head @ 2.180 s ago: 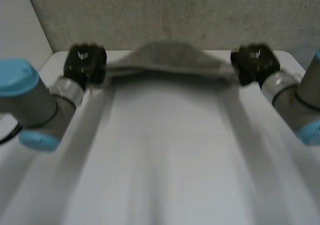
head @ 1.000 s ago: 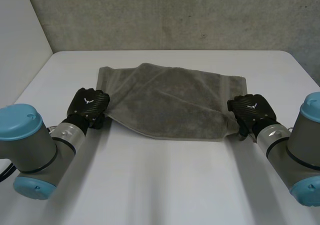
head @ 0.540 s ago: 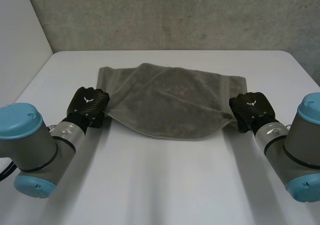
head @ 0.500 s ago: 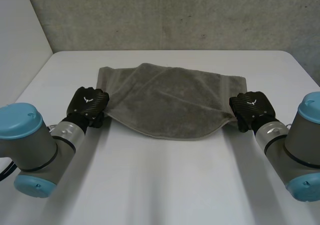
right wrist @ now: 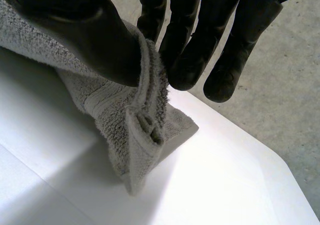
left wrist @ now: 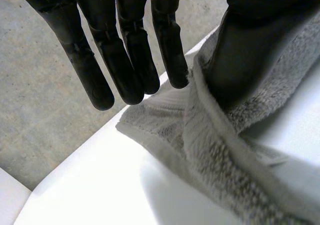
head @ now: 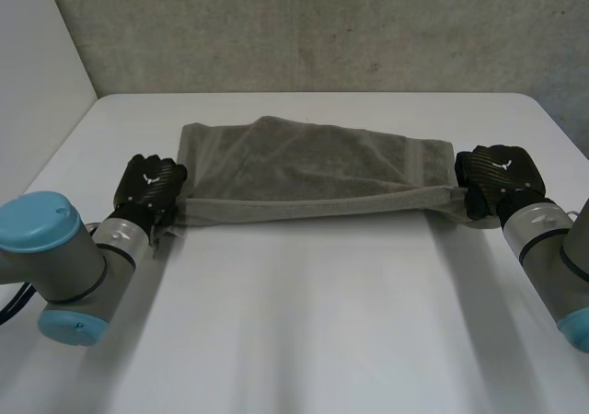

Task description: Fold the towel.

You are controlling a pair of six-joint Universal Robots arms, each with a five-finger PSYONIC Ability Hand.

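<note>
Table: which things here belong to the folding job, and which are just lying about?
Job: towel; left hand and right hand, the right one pinching it.
Not part of it: table; wall.

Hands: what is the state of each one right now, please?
Left hand: partly open at the towel's left end.
Right hand: closed on the towel, pinching its right end.
</note>
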